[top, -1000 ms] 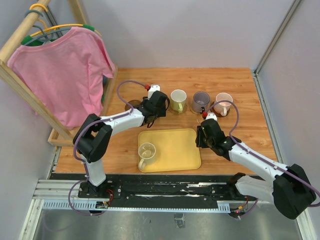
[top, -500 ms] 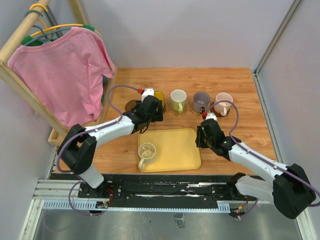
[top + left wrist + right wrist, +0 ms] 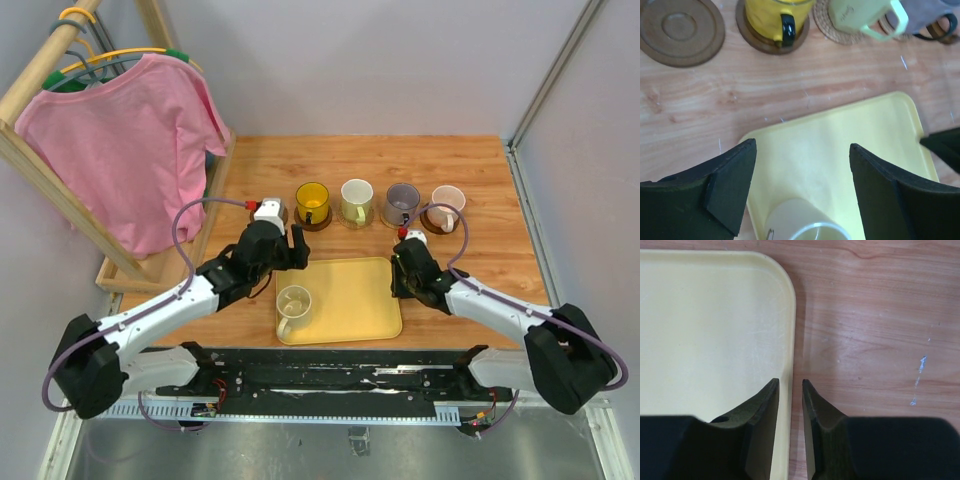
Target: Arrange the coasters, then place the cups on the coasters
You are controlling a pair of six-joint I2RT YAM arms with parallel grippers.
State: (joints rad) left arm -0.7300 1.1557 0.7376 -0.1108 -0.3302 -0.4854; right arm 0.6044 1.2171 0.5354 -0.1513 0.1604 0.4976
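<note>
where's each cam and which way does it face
Top external: above and behind both arms, looking down on table; both show whole.
Left wrist: at left gripper, facing down at tray and beige cup; its fingers show.
Right wrist: at right gripper, facing down at tray's right edge; its fingers show.
All share the tray.

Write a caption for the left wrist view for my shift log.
Open left gripper framing the yellow tray and its beige cup, one bare brown coaster beside the yellow cup.

tray [image 3: 350, 290] pale yellow | cup [image 3: 312, 200] translucent yellow | coaster [image 3: 680, 27] dark brown | shirt [image 3: 130, 150] pink
</note>
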